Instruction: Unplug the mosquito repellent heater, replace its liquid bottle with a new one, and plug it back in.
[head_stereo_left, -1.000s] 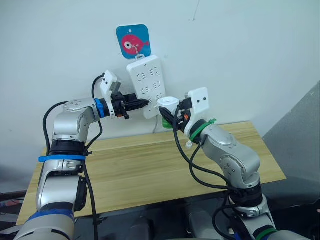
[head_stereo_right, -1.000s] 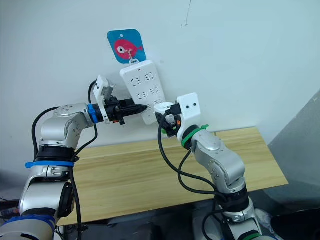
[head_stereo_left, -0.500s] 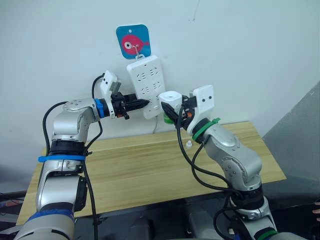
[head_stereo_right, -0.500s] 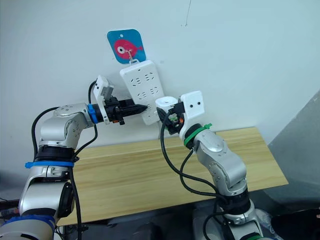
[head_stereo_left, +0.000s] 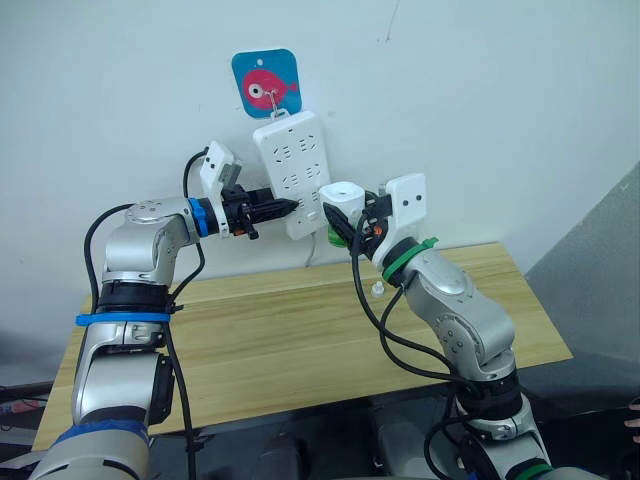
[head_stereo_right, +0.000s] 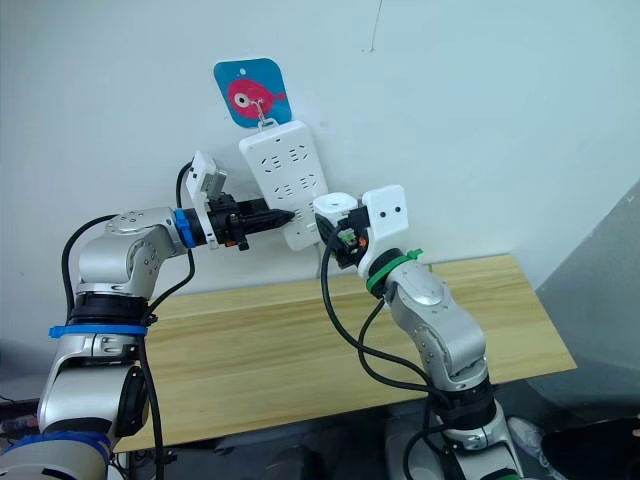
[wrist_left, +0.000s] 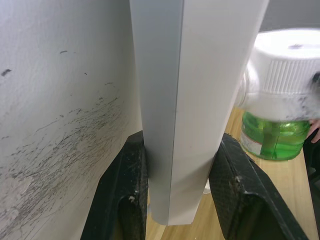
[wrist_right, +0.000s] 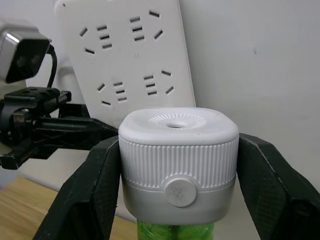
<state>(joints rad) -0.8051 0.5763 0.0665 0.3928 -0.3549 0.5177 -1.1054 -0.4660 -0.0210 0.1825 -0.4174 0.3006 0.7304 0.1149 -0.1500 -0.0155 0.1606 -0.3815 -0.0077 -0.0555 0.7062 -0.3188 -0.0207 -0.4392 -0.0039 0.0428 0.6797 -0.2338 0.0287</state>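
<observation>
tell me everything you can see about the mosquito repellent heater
The mosquito repellent heater is a small white plastic unit, rounded-square on top with a round vent hole, ribbed sides and a round button. A green liquid bottle hangs beneath. The right tool clamps its sides, holding it upright beside the wall-hung power strip.

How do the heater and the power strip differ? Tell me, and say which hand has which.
The mosquito repellent heater is small, rounded and ribbed, with one vent hole and a green bottle beneath; the power strip is long, flat and many-socketed. The right hand holds the heater; the left hand clamps the wall-hung strip's edge. Both are white plastic.
</observation>
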